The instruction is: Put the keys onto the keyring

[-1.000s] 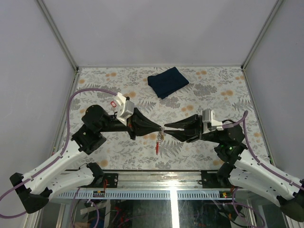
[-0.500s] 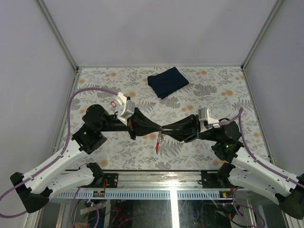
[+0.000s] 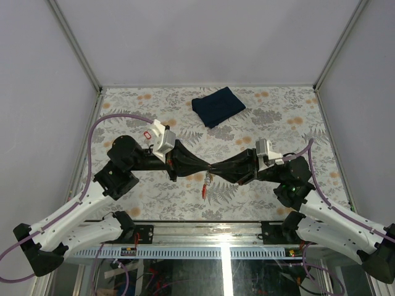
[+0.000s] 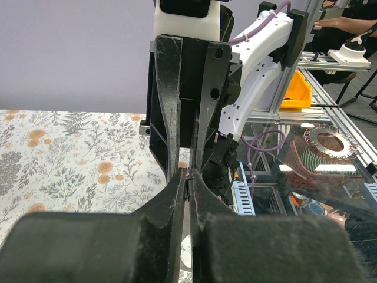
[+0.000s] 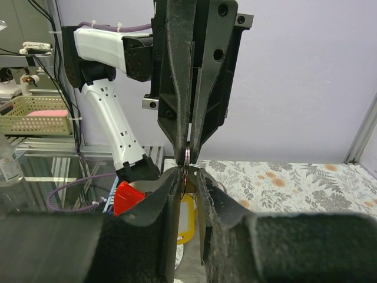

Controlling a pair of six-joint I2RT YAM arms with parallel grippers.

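The two grippers meet tip to tip above the middle of the table. My left gripper (image 3: 208, 168) (image 4: 188, 177) is shut on the thin silvery keyring (image 5: 186, 154) (image 3: 209, 176), pinching its upper edge. A red tag (image 3: 204, 191) (image 5: 126, 197) dangles from the ring. My right gripper (image 3: 215, 169) (image 5: 187, 172) has its jaws narrowed around the ring's lower part, with a gap still showing between them. A key with a yellow head (image 5: 186, 215) hangs down between the right fingers. In the left wrist view only a sliver of the ring shows.
A folded dark blue cloth (image 3: 217, 105) lies at the back centre of the flower-patterned table (image 3: 271, 117). White walls close in the left, back and right. A metal rail (image 3: 203, 231) runs along the near edge.
My right gripper has moved left until its tips meet the left gripper's, and its jaws have narrowed around the ring. The left gripper has held still, shut on the ring.
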